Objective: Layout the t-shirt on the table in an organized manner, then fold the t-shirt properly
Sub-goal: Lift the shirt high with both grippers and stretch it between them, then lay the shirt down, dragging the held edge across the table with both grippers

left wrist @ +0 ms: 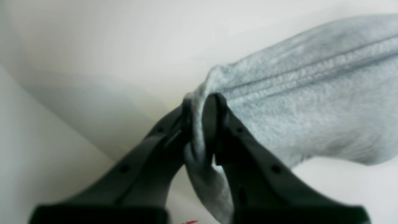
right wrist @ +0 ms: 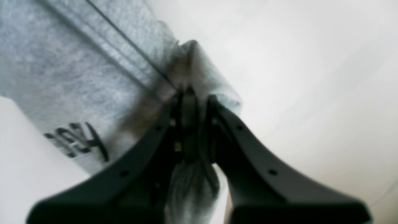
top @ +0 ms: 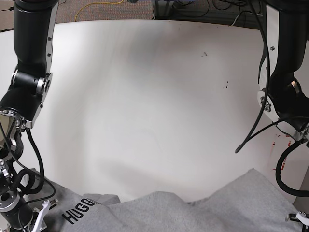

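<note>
In the base view the right arm stands at the left edge and the left arm at the right edge, and the grey t-shirt (top: 193,210) sags between them along the near edge of the white table (top: 154,96); the claws themselves are cut off at the bottom corners there.

Only the wrist views show the grips. The right gripper (right wrist: 194,99) is clenched on a hemmed corner of the shirt: cloth bunches between its black fingers (right wrist: 245,149) and spills below them, while the stitched hem runs up and away to its left. Black lettering (right wrist: 77,141) on the fabric lies low to the left of this claw; the base view shows more of that print (top: 77,212) near the same arm, but not the pinch.

The left gripper (left wrist: 202,107) is likewise clamped on a shirt corner, a fold of cloth squeezed between the jaws and hanging down beneath them, with the hem stretching off to its upper right. A red mark (left wrist: 189,222) on the table peeks out just under this claw.

Two small dark specks (top: 215,70) dot the far tabletop, seen only from the base camera.
</note>
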`<state>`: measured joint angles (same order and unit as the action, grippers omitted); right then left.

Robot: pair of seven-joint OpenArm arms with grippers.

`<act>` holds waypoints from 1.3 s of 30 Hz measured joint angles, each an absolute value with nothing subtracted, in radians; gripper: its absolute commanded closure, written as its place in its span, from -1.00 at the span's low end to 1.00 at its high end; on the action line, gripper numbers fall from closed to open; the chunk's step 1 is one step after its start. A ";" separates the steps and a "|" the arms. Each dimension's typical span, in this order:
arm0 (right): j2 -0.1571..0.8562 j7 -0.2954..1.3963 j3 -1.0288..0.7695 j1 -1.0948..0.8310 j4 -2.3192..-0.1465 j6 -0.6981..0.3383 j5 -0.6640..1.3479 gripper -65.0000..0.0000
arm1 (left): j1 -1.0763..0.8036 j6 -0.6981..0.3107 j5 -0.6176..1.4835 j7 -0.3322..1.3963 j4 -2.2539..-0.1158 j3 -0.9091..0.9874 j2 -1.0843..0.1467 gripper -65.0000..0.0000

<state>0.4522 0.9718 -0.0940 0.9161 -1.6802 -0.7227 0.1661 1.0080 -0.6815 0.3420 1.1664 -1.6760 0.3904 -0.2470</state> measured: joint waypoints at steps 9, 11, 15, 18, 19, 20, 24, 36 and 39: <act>0.476 0.963 -0.132 0.811 -1.736 -0.723 0.188 0.96 | 0.963 -0.682 0.350 1.173 -1.688 0.390 -0.247 0.99; 0.471 0.974 -0.155 0.750 -1.750 -0.725 0.185 0.96 | 0.920 -0.687 0.363 1.174 -1.691 0.390 -0.245 0.99; 0.440 0.974 -0.211 0.615 -1.784 -0.725 0.180 0.97 | 0.815 -0.689 0.352 1.183 -1.709 0.390 -0.239 0.99; 0.410 0.965 -0.264 0.498 -1.814 -0.731 0.182 0.97 | 0.728 -0.691 0.350 1.184 -1.740 0.392 -0.240 0.99; 0.396 0.954 -0.284 0.459 -1.824 -0.731 0.181 0.97 | 0.696 -0.690 0.351 1.182 -1.756 0.393 -0.242 0.99; 0.384 0.945 -0.297 0.425 -1.827 -0.731 0.179 0.97 | 0.668 -0.691 0.351 1.182 -1.766 0.395 -0.242 0.99; 0.330 0.884 -0.353 0.265 -1.843 -0.731 0.165 0.97 | 0.530 -0.718 0.357 1.179 -1.819 0.431 -0.239 0.99; 0.197 0.708 -0.388 -0.115 -1.850 -0.738 0.155 0.97 | 0.174 -0.717 0.334 1.190 -1.850 0.585 -0.239 1.00; 0.163 0.694 -0.389 -0.174 -1.850 -0.736 0.135 0.96 | 0.118 -0.716 0.334 1.186 -1.850 0.599 -0.239 1.00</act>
